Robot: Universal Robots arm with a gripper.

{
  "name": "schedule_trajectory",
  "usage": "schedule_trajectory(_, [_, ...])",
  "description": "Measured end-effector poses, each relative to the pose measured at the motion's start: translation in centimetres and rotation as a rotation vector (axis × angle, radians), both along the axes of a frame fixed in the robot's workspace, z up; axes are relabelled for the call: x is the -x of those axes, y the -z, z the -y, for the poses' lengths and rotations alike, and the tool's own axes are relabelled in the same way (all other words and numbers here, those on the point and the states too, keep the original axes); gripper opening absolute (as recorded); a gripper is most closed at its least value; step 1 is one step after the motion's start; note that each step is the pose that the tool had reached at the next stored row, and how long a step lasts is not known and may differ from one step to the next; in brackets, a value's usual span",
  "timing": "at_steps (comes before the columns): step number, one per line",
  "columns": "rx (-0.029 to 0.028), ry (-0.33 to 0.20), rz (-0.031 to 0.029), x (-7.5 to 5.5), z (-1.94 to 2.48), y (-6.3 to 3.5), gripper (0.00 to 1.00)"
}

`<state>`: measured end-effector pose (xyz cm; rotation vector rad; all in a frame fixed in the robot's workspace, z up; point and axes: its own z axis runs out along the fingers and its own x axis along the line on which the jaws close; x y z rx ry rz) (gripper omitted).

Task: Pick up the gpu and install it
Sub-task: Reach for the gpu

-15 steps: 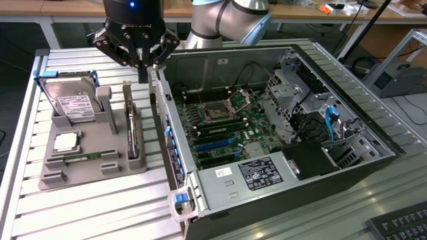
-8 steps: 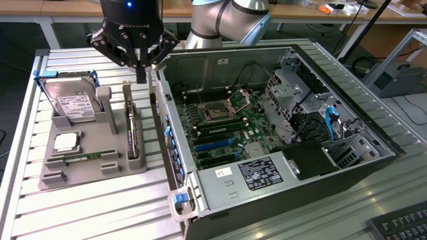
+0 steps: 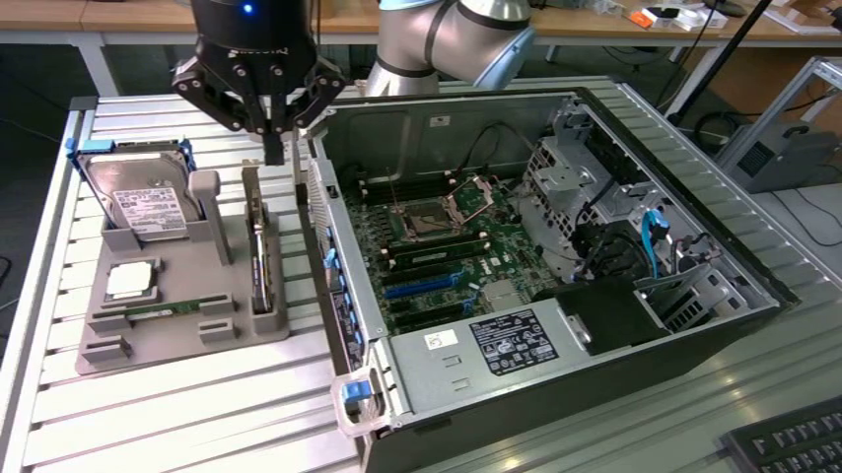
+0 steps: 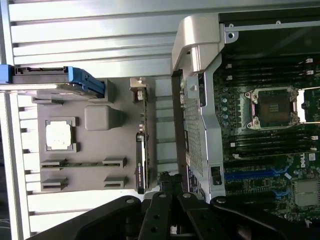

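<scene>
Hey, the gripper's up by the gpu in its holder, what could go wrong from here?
The gripper is shut just above the gpu; lowered like that, it would likely hit the gpu's top edge instead of straddling it. The gpu stands on edge close to the case wall, so the gripper's wide linkage might clip that wall.

Place is a robotics lab/workshop: UR arm [image 3: 455,39] over slatted alu bench [image 3: 197,414], open PC case [image 3: 421,128], grey parts fixture [image 3: 158,345], wooden desks [image 3: 118,15] behind, keyboard [image 3: 790,443] nearby.
</scene>
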<state>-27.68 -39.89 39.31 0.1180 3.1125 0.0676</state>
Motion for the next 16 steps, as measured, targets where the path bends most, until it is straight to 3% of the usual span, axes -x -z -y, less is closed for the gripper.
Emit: schedule_trajectory(16, [0.0, 0.0, 0.0, 0.92, 0.0, 0.0, 0.11])
